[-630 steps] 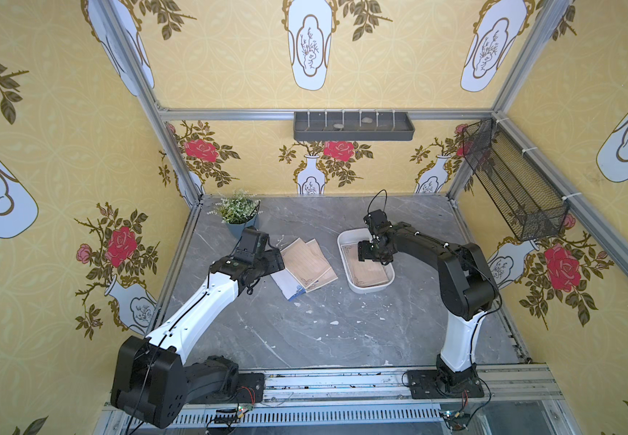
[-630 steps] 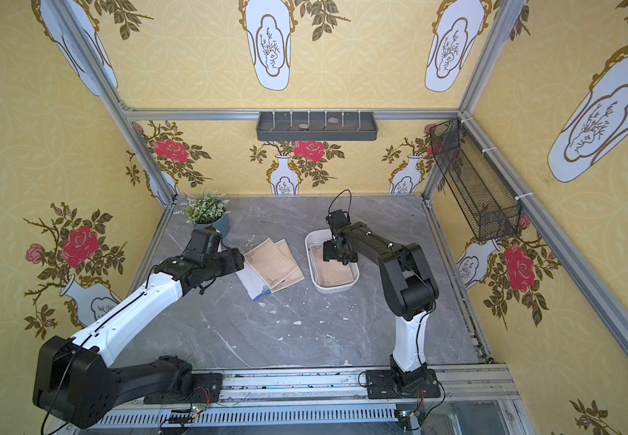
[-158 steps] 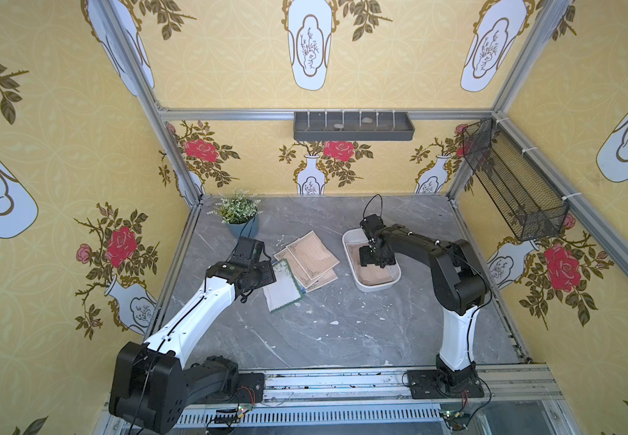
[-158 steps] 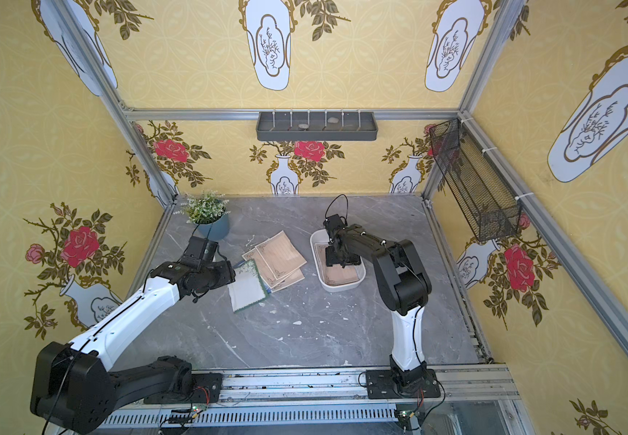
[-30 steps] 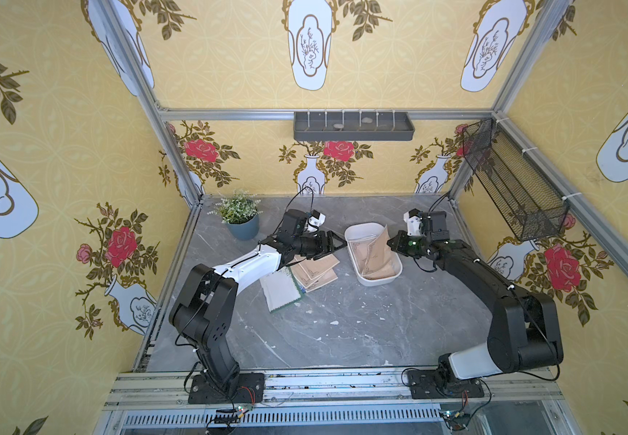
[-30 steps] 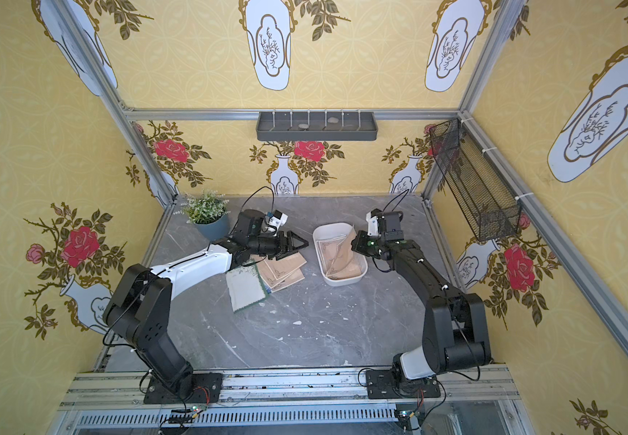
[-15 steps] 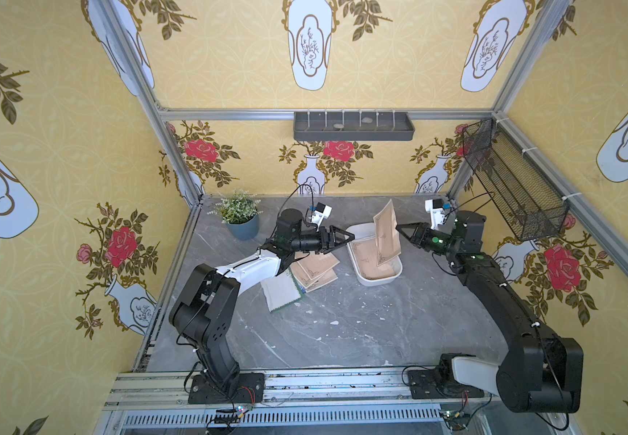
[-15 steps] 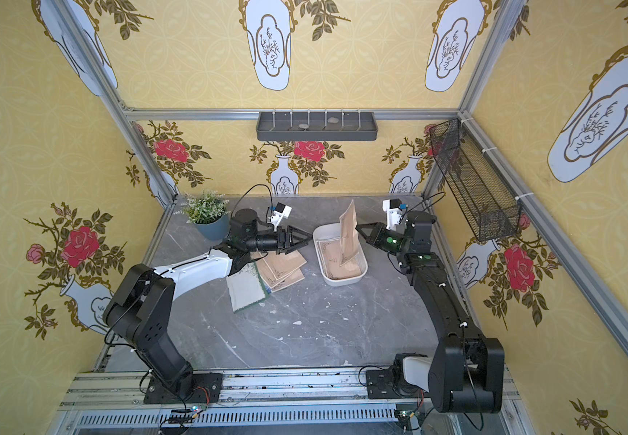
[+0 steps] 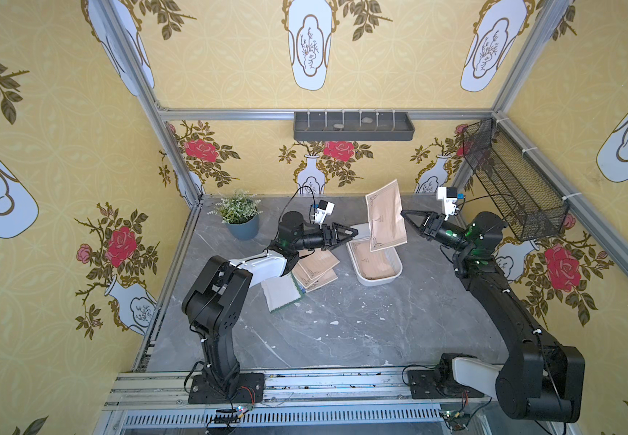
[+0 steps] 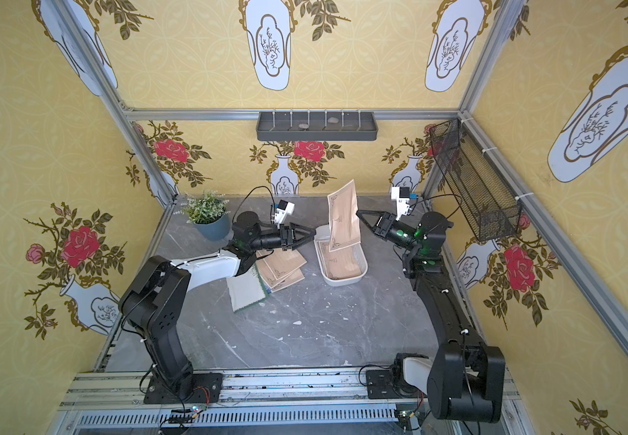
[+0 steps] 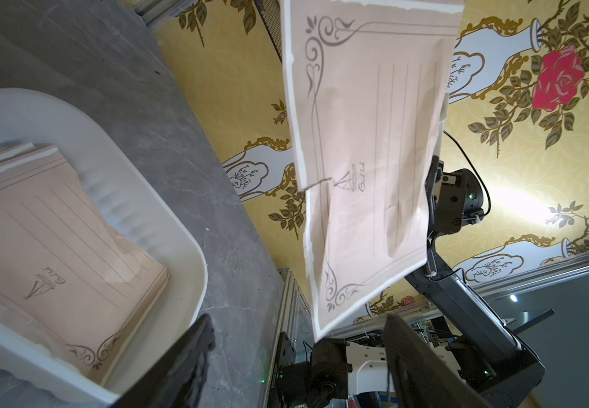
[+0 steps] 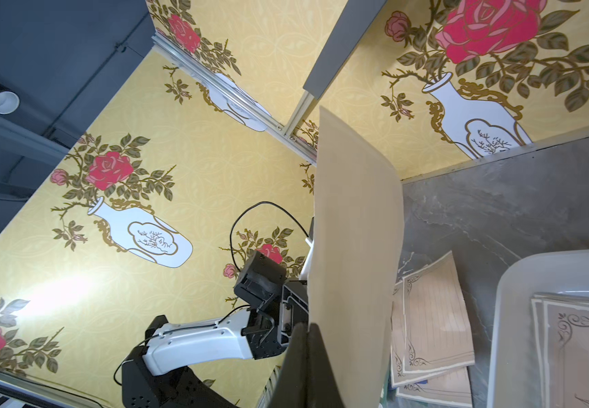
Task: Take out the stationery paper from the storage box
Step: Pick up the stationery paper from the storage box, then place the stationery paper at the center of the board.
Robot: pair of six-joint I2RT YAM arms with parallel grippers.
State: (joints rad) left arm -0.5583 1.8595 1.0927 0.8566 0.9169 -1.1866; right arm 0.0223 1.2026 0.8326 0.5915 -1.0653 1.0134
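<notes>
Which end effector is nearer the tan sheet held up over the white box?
Right. The right end effector is shut on the edge of the lifted sheet, above the storage box. The left end effector is open on the sheet's other side, just short of it.

Potted plant [image 9: 238, 214] in the table's [image 9: 342, 331] far-left corner; grey tray [image 9: 354, 126] and mesh basket [image 9: 512, 184] on the walls.

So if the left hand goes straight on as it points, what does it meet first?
Probably the tan sheet hanging from the shut right hand, above the storage box; depth is unclear. The left hand is open.
</notes>
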